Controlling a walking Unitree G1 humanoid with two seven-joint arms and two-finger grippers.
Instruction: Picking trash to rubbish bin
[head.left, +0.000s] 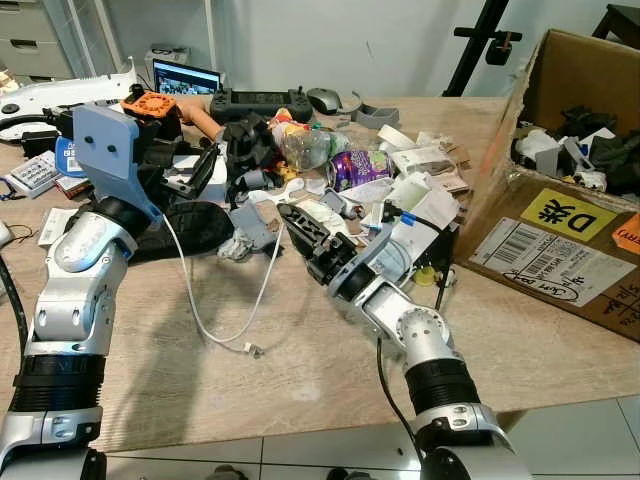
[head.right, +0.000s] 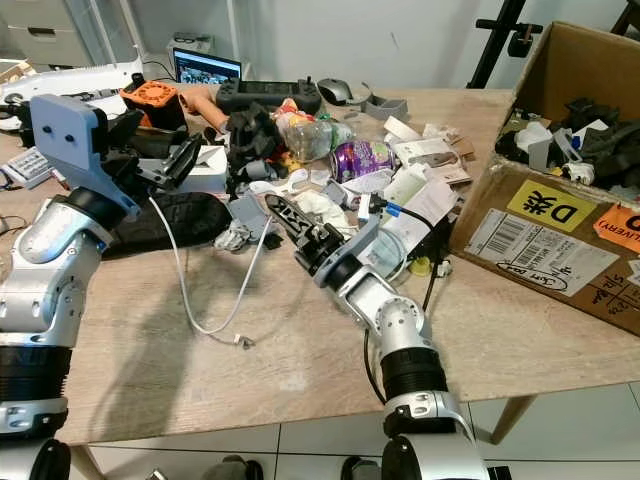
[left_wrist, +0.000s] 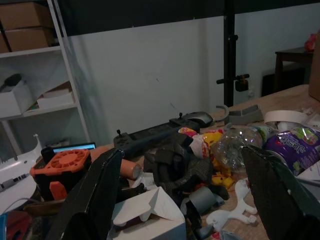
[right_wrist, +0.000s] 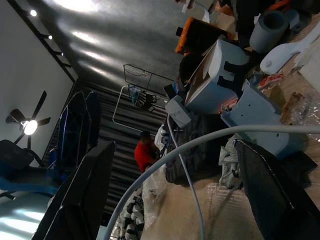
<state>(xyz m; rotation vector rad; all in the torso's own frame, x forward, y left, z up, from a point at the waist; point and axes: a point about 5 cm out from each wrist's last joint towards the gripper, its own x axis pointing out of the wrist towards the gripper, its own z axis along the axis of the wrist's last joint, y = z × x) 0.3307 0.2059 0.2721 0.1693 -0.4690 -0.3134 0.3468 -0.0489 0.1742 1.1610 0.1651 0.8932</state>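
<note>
A heap of trash covers the table's far middle: a crushed clear bottle (head.left: 305, 146), a purple wrapper (head.left: 358, 166), white paper scraps (head.left: 420, 190) and black crumpled bits (head.left: 248, 138). My left gripper (head.left: 205, 168) stands open beside a white box (head.left: 200, 172) at the heap's left edge, nothing between its fingers. My right gripper (head.left: 292, 218) lies low at the heap's near edge, open, pointing left. In the right wrist view a white cable (right_wrist: 200, 140) runs across the gap between its fingers (right_wrist: 85, 200). An open cardboard box (head.left: 560, 215) holding trash stands at the right.
The white cable (head.left: 215, 320) loops over the bare near part of the table (head.left: 280, 390). A black pouch (head.left: 185, 228) lies near my left arm. An orange part (head.left: 150, 103), a small screen (head.left: 185, 77) and a black controller (head.left: 260, 100) sit along the back.
</note>
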